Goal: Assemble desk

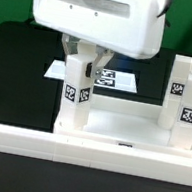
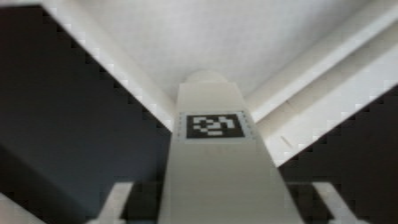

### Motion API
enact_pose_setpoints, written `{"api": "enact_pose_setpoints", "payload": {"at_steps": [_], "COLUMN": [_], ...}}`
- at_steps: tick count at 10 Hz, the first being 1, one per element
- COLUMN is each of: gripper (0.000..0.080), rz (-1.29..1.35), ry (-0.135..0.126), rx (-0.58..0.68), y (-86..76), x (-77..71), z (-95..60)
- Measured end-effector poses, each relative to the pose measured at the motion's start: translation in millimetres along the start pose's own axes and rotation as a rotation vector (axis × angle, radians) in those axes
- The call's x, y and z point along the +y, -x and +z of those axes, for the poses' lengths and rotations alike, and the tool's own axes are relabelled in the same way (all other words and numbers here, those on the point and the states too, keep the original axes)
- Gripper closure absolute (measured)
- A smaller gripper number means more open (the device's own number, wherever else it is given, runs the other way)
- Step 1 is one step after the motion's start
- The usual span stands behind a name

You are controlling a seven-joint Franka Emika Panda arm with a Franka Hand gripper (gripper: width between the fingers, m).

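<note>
I see the desk's large white plastic tray-like top [image 1: 120, 123] lying flat on the black table, raised rim up, its near edge running parallel to the table's front edge. A short square white plastic leg [image 1: 79, 81] stands upright at the top's corner on the exterior view's left, a black-and-white tag on its near face. In the wrist view that same leg [image 2: 221, 150] rises straight toward me, its tag sharp and centred, the top's rim [image 2: 160, 70] running away behind it. Two more white tagged legs [image 1: 185, 99] stand upright, one behind the other, at the top's two corners on the exterior view's right. A small tag [image 1: 125, 145] marks the top's near rim.
</note>
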State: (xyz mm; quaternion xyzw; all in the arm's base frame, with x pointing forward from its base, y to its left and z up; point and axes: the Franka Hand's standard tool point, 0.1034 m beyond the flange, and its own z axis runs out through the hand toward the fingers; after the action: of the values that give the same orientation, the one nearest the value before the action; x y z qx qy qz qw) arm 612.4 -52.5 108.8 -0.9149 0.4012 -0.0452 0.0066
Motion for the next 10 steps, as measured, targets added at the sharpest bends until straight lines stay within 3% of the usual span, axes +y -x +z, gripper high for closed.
{"api": "enact_pose_setpoints", "payload": {"at_steps": [10], "gripper": [0.0509], "rz": [0.625], "ry": [-0.014], "rx": [-0.010], "y": [-2.1], "x": [-0.6], "z": [0.4]}}
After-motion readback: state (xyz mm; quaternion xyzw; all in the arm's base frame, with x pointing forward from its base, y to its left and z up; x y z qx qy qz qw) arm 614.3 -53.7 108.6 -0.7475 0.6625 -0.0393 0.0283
